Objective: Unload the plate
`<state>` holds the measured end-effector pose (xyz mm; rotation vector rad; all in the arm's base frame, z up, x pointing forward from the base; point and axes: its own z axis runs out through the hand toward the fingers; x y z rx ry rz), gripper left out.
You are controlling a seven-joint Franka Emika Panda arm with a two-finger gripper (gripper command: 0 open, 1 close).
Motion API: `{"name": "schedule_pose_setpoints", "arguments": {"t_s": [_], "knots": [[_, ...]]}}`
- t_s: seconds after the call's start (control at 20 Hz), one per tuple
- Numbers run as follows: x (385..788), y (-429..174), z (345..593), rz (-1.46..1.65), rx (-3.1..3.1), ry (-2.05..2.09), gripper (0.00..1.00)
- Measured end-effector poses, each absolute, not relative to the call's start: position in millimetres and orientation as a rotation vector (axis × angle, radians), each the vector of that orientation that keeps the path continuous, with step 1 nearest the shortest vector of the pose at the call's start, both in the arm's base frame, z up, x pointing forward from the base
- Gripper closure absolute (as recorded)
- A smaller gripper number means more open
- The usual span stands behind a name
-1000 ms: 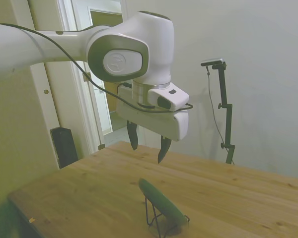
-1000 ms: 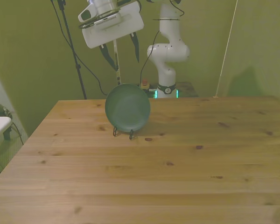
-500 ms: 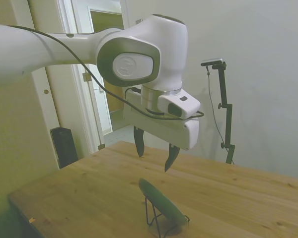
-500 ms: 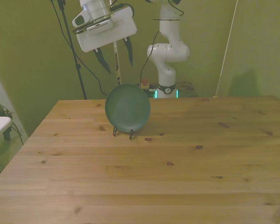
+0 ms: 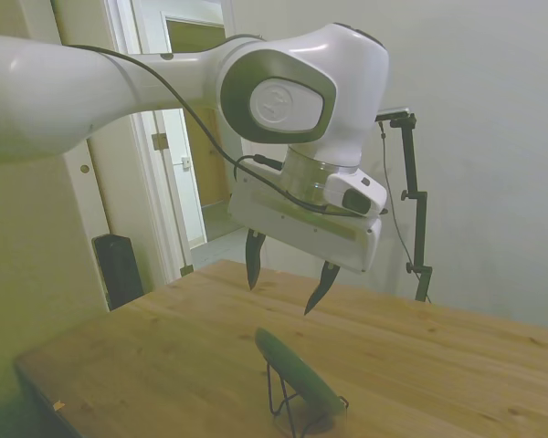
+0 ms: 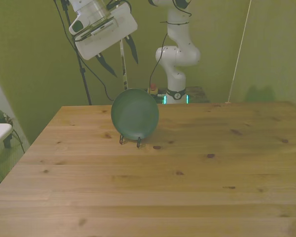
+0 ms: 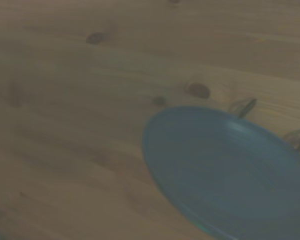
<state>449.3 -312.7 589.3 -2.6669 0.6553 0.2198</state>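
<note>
While it hangs in the air: the gripper (image 5: 286, 286) is above the counter (image 6: 187, 177) and touches nothing.
Fingers: two dark fingers (image 5: 252, 261), spread wide, tips pointing down, nothing between them.
Gripper tilt: the white hand body is canted, one finger higher than the other in both the side and front views.
Plate: the dark green plate (image 6: 134, 114) stands nearly on edge, leaning back in a thin black wire rack (image 5: 292, 406).
Plate's place: toward the counter's far edge in the front view, nearer the front view's left than its right.
Gripper against plate: above it and well apart; in the front view the gripper (image 6: 117, 57) sits higher and slightly toward the front view's left.
Wrist view: blurred; the plate (image 7: 230, 175) and two rack loops over wood grain.
Writing: a round emblem on the arm's joint cap (image 5: 281, 99), not readable.
</note>
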Motion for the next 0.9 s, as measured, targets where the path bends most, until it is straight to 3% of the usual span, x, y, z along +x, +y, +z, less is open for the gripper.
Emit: {"name": "schedule_pose_setpoints", "arguments": {"t_s": [0.3,0.9], "knots": [[451,-329,581,0.271,-2.670,0.492,0.00],[481,-313,539,0.312,-2.681,0.329,0.00]]}}
